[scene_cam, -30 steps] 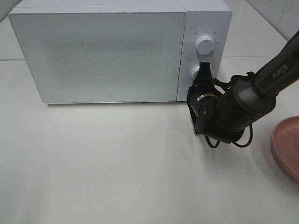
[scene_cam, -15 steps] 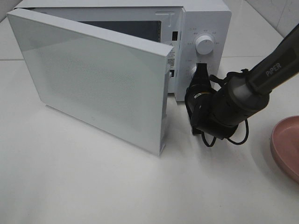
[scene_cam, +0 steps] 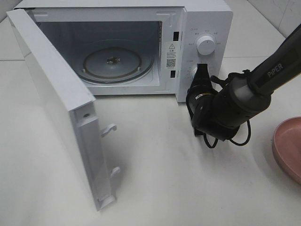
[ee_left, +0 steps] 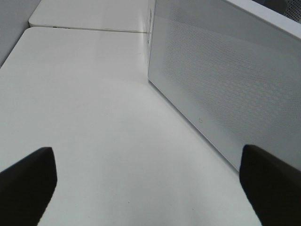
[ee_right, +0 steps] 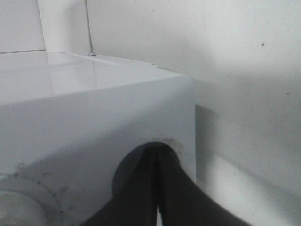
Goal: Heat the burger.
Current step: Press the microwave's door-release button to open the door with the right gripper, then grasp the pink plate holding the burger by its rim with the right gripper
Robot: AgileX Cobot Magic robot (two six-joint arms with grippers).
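Right pincer (scene_cam: pixel 203 70) stays shut at lower knob (scene_cam: pixel 193 72); microwave door (scene_cam: pixel 59 101) has swung open.

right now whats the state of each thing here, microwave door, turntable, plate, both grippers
microwave door, open wide, swung out to the left
turntable, bare, nothing on it
pink plate, partly out of frame, visible part empty
right gripper, shut, tip at the lower knob
left gripper, open, holding nothing
burger, not in view
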